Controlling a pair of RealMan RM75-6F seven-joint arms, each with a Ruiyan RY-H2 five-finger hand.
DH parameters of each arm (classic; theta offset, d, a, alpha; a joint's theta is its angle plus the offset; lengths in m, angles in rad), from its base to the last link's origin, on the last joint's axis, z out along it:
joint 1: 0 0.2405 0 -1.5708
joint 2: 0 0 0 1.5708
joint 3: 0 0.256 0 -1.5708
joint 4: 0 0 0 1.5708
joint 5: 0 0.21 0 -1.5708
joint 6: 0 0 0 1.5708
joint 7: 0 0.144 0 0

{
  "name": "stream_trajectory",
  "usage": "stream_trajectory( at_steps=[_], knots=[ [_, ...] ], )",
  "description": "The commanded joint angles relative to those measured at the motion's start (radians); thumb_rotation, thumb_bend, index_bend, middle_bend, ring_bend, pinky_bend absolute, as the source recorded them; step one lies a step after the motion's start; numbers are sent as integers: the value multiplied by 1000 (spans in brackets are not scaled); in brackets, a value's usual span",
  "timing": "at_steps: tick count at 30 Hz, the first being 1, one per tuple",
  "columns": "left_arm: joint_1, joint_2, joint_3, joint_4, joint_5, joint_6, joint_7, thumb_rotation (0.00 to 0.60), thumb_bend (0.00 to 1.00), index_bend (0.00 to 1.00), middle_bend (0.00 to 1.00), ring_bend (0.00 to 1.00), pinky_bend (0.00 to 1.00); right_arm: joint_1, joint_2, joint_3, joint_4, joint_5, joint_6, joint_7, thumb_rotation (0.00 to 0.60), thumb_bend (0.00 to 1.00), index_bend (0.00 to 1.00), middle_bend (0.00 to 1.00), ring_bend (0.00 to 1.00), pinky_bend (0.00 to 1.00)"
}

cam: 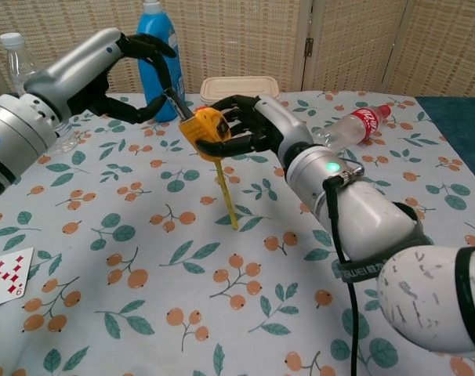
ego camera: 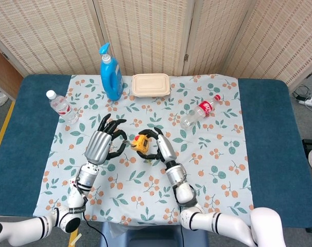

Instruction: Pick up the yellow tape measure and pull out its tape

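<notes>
The yellow tape measure [cam: 206,127] is held above the floral cloth, gripped from the right by my right hand [cam: 251,125]. A yellow strip of tape [cam: 227,194] hangs from the case down to the cloth. My left hand [cam: 140,72] is up and to the left of the case. Its fingertips [cam: 168,88] pinch a thin grey tab [cam: 180,107] that sticks out of the case. From the head view, the tape measure [ego camera: 141,143] sits between the left hand [ego camera: 101,144] and the right hand [ego camera: 162,147].
At the back stand a blue pump bottle [ego camera: 110,72] and a beige lunch box [ego camera: 151,85]. A cola bottle [ego camera: 200,111] lies to the right and a clear water bottle [ego camera: 61,106] to the left. A playing card [cam: 5,275] lies near the front left.
</notes>
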Motion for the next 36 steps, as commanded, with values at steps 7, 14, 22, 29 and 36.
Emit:
stream_trajectory(
  at_steps=[7,14,22,29,36],
  knots=[
    [42,30,-4,15,-17,32,-77,600,638,570,243,243,39,-20,52,-17,-47,20,-5,-72,600,411,550,486,333,0],
    [98,52,-13,84,-42,72,-221,600,642,572,247,245,43,-56,143,-39,-121,61,-20,-157,600,410,550,486,332,0],
    [156,105,-32,136,-103,52,-379,600,645,574,253,246,42,-109,261,-83,-190,72,-23,-211,600,411,550,486,340,0],
    [184,140,-39,198,-135,16,-459,600,650,575,257,245,40,-164,363,-126,-238,59,-17,-211,600,410,550,486,340,0],
    [208,163,-46,250,-164,-19,-533,600,651,575,257,240,16,-229,457,-172,-267,26,5,-176,600,411,550,486,340,0]
  ],
)
